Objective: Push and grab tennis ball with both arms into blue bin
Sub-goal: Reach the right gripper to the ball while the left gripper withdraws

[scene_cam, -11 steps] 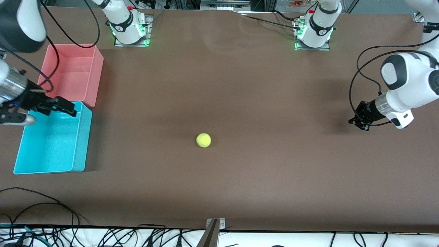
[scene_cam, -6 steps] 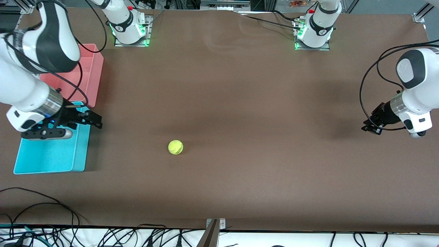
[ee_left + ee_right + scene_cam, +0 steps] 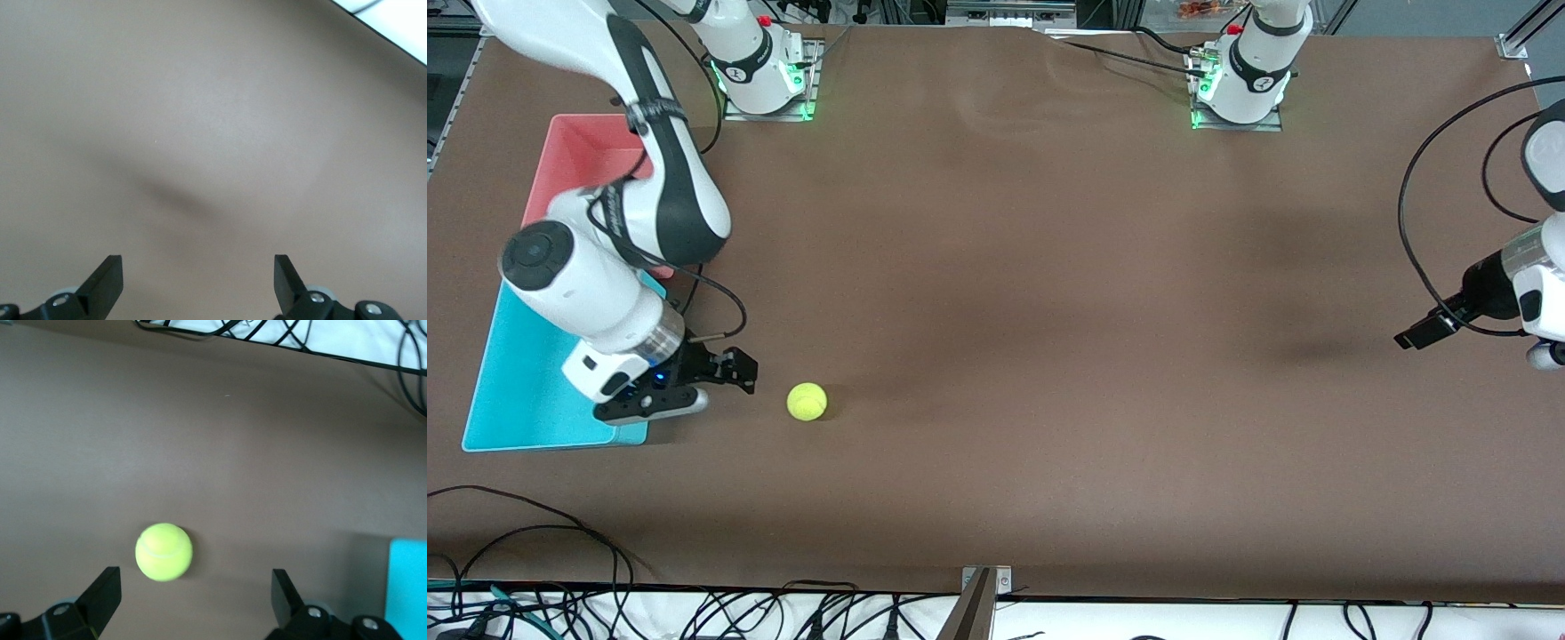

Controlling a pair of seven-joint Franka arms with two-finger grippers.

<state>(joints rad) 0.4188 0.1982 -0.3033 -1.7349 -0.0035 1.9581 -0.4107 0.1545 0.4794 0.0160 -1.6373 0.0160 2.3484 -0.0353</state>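
Yellow-green and fuzzy, the tennis ball (image 3: 807,401) lies loose on the brown surface (image 3: 1049,267), near the blue bin (image 3: 516,391) at the right arm's end; the right gripper (image 3: 729,369) hangs high between bin and ball, jaws spread and empty, likely placed to take the ball; the left gripper (image 3: 198,283), released and holding nothing, moves over bare surface at its own end; a pink bin (image 3: 574,151) stands beside the blue one, farther from the camera.
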